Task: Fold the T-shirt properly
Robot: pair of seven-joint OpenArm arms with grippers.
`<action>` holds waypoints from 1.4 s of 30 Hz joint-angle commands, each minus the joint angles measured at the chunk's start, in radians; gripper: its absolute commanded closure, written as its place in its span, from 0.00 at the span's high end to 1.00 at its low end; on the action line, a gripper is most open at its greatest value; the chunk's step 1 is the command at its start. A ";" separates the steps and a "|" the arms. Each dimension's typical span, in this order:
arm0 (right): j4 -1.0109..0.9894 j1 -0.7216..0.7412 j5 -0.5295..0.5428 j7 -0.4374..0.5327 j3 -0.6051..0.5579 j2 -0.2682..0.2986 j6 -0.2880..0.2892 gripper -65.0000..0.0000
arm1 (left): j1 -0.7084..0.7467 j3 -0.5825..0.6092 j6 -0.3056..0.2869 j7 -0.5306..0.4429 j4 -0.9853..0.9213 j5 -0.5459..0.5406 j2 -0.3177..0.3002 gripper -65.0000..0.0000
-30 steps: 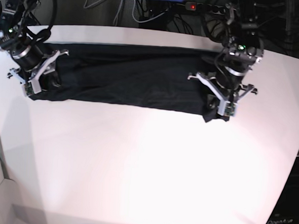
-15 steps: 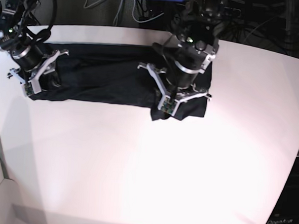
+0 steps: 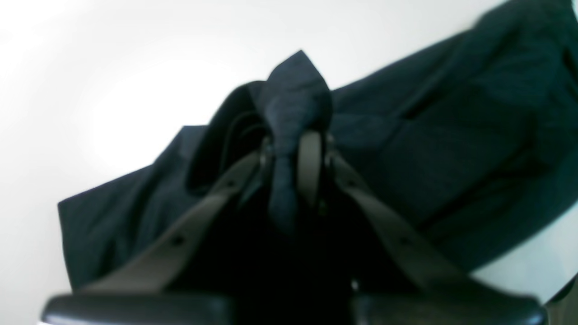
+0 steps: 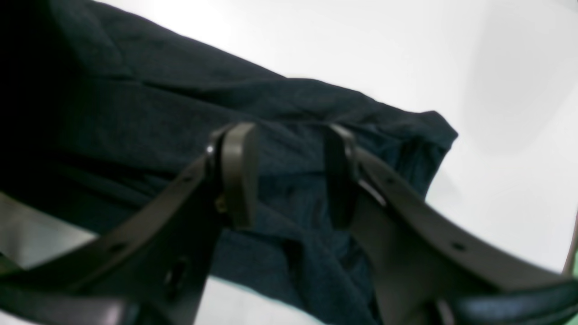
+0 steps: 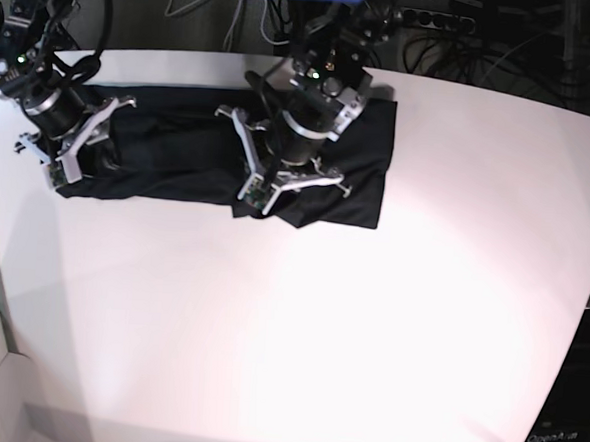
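the base view looks down from high in front of the white table (image 5: 298, 331), far enough to take in both arms and the whole t-shirt (image 5: 189, 149). each wrist view sits just behind its own fingers and looks forward past them, very near and blurred: the left gripper (image 3: 291, 149) fills the lower frame with cloth ahead of its tips, the right gripper (image 4: 289, 171) likewise. all three views share the dark cloth and the pale tabletop beyond the fingertips.

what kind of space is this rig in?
Looks like a robotics lab bench: a bare white table with only the T-shirt on it, loose cables and dark equipment behind, and two robot arms working over it.
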 commanded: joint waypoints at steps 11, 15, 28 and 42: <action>0.015 0.006 0.013 0.021 0.003 0.014 0.010 0.40 | -0.069 0.145 0.117 -0.029 -0.026 -0.010 0.012 0.00; 0.015 0.006 0.013 0.021 0.003 0.014 0.010 0.40 | -0.069 0.140 0.111 -0.035 -0.049 -0.010 0.012 0.00; 0.015 0.010 0.013 0.021 0.002 0.010 0.010 0.40 | -0.072 0.139 0.117 -0.037 -0.054 -0.010 -0.003 0.13; 0.015 0.010 0.013 0.021 0.002 0.010 0.010 0.40 | -0.073 0.135 -0.030 -0.038 -0.028 -0.187 -0.081 0.51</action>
